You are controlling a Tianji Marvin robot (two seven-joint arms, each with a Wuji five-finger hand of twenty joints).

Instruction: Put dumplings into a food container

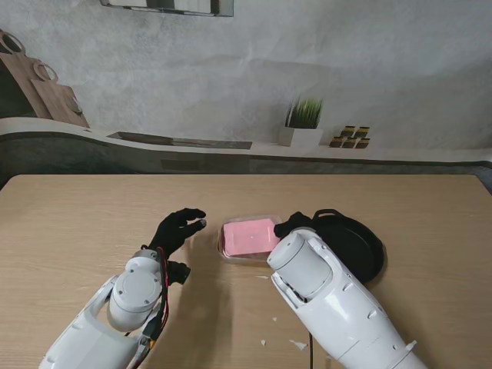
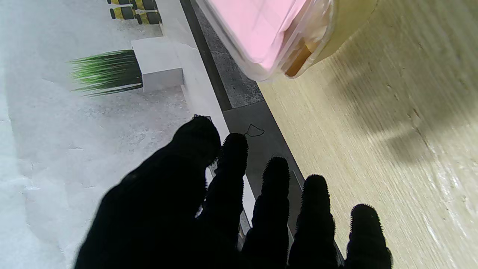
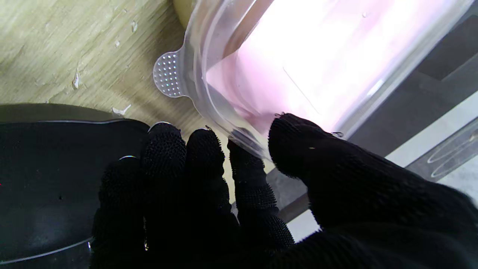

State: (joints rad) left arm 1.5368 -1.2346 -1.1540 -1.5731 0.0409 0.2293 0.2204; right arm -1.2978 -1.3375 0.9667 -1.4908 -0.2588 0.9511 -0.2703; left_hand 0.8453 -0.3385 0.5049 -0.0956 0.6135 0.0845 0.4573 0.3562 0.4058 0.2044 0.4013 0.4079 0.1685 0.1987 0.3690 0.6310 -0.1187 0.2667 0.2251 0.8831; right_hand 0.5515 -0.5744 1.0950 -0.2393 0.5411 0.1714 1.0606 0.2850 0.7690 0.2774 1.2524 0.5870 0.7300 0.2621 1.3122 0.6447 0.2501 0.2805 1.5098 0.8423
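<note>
The right hand (image 1: 293, 225) is the nearer one to the box (image 1: 250, 238). It is sitting just at the box's right end, between the box and the black pan (image 1: 357, 244). In the right wrist view its thumb and fingers are at the clear rim, and the hand is opening at the box edge (image 3: 239, 136).

The box is lying in the middle of the tabletop (image 1: 77, 231), with its long side running left to right. It is showing pink inside. I cannot see any dumplings in the box or in the pan.

The left hand (image 1: 175, 229) is hovering a little way off the box's left end. Its fingers (image 2: 274, 175) are spread apart and pointing to the right, and they are holding nothing. The box is lying to the right of them.

I think the right hand is steadying the box. The left hand would need to go right to reach it.
</note>
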